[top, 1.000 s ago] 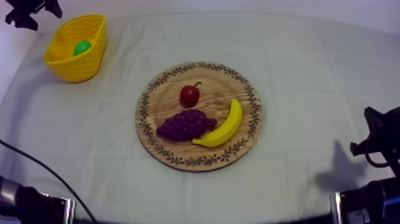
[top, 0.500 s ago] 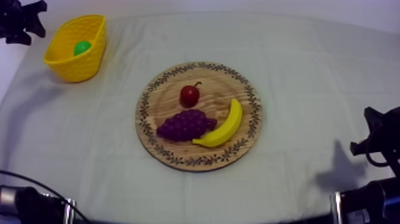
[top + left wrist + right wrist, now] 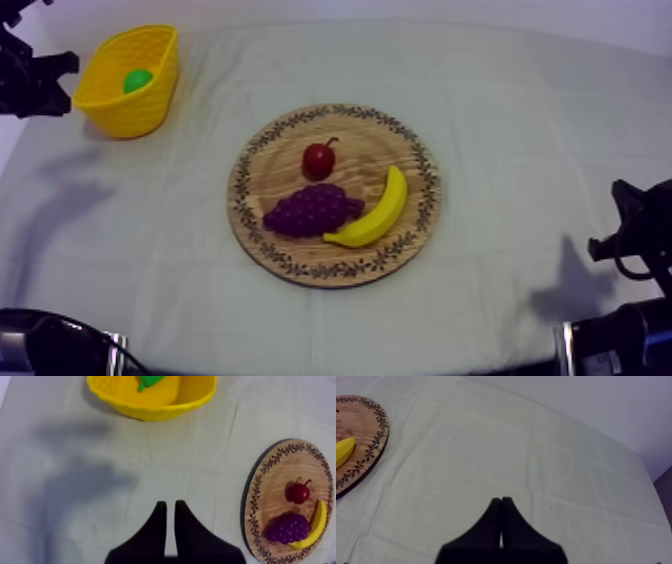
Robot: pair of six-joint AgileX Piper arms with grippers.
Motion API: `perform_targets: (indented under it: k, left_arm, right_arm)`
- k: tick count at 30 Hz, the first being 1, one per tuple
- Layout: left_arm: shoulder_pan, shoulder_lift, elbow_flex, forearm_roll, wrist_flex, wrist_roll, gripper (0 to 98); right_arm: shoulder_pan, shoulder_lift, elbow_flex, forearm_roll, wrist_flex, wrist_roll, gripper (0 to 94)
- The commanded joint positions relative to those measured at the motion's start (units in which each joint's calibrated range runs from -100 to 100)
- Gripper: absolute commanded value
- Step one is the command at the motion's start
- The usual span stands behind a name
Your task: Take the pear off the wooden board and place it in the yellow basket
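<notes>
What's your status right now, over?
Left gripper nearly shut, empty, over the cloth near the yellow basket. Right gripper shut, empty. Pear inside it, off the wooden board. Nothing in the way.

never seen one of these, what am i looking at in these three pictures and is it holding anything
It is a two-armed robot working at a cloth-covered table. One picture looks down from above; the other two come from cameras riding on each arm's wrist. The left gripper is slightly open and the right gripper is shut; neither holds anything. A wooden board carries a banana, grapes and a small red fruit. The green pear lies in the yellow basket.
</notes>
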Motion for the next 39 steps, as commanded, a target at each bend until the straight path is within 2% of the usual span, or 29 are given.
perform_targets:
  k: [1, 9, 14, 17, 27, 34, 39]
  left_arm:
    - [0.0, -3.3, 4.0, -0.04, -1.8, 0.2, 1.8]
    - [0.1, -13.5, 14.0, 0.27, -7.8, 0.8, 1.0]
    - [-0.4, -22.4, 19.8, 2.34, -13.4, -0.7, 0.2]
    - [-0.4, -27.6, 23.0, 2.72, -15.8, -0.8, 0.1]
    - [0.0, -44.9, 35.1, 2.45, -27.0, -0.6, 0.0]
    - [-0.2, -53.7, 47.9, 1.2, -35.8, 1.7, 0.0]
    - [-0.3, -60.1, 55.3, 0.8, -38.7, 3.1, 0.0]
  right_arm:
    - [0.0, 0.0, 0.0, 0.0, 0.0, 0.0, 0.4]
    - [0.0, 0.0, 0.0, 0.0, 0.0, 0.0, 0.4]
    - [0.0, 0.0, 0.0, 0.0, 0.0, 0.0, 0.4]
    - [0.0, 0.0, 0.0, 0.0, 0.0, 0.0, 0.4]
    - [0.0, 0.0, 0.0, 0.0, 0.0, 0.0, 0.4]
    - [0.0, 0.0, 0.0, 0.0, 0.0, 0.0, 0.4]
    - [0.0, 0.0, 0.0, 0.0, 0.0, 0.0, 0.4]
